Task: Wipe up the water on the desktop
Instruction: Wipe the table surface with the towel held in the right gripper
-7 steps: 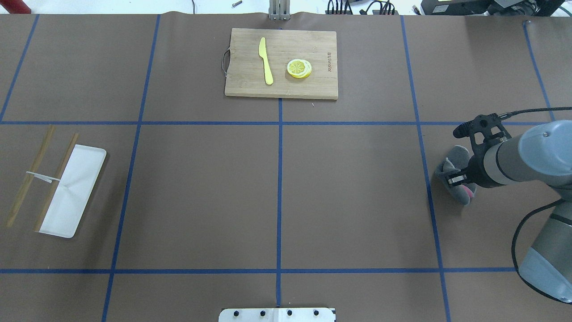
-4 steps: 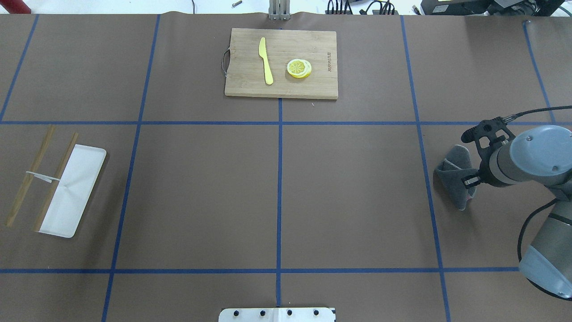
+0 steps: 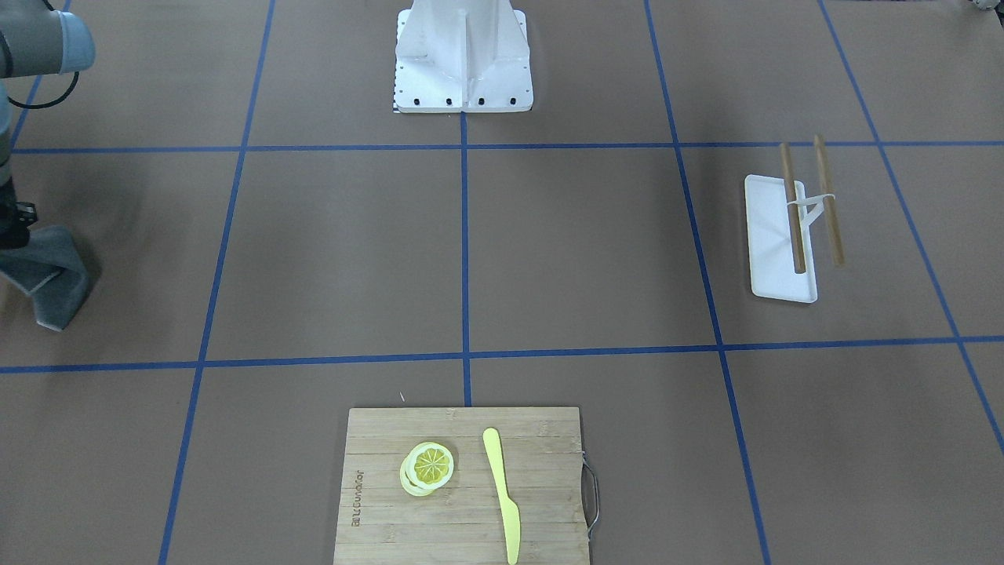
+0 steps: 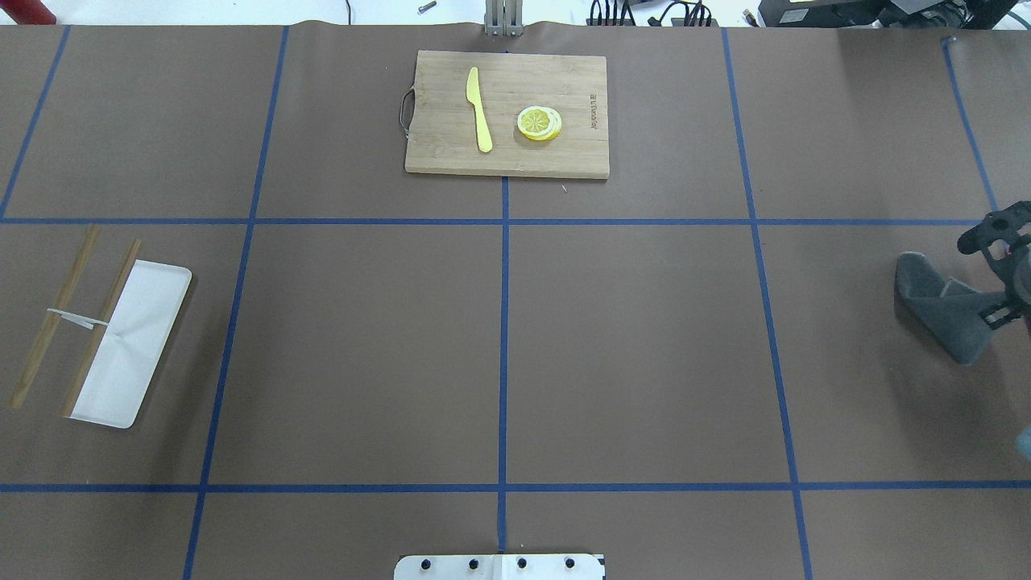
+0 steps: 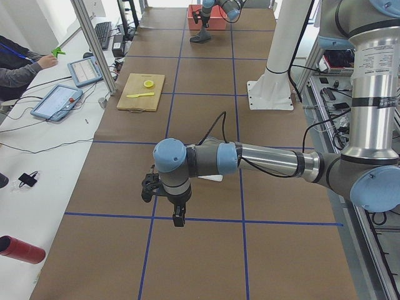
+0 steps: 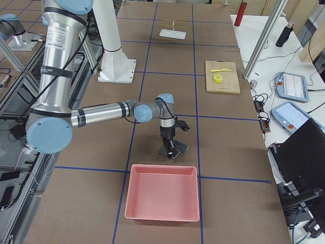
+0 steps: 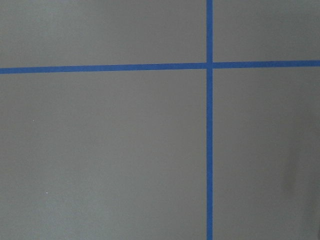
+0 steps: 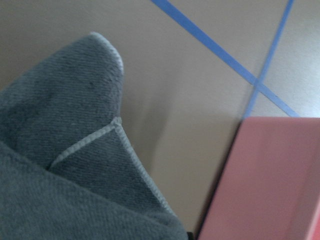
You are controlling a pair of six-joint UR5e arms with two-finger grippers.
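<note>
The desktop (image 4: 628,346) is brown paper crossed by blue tape lines. No water shows on it in any view. My right gripper (image 4: 997,311) sits at the overhead view's right edge, shut on a crumpled grey cloth (image 4: 938,310) whose lower folds rest on the desktop. From the right side the cloth (image 6: 172,150) hangs under the wrist, just short of a pink bin. It fills the lower left of the right wrist view as grey folds (image 8: 65,150). My left gripper (image 5: 178,219) shows only in the left side view, above bare desktop, and I cannot tell whether it is open or shut.
A bamboo cutting board (image 4: 507,113) with a yellow knife (image 4: 479,109) and lemon slices (image 4: 539,123) lies at the far middle. A white tray (image 4: 129,346) with chopsticks (image 4: 52,322) lies at the left. The pink bin (image 6: 162,192) stands beside the cloth.
My right arm has drawn back toward the overhead view's right edge, dragging the grey cloth about 150 px rightward across the desktop. Everything else stays put.
</note>
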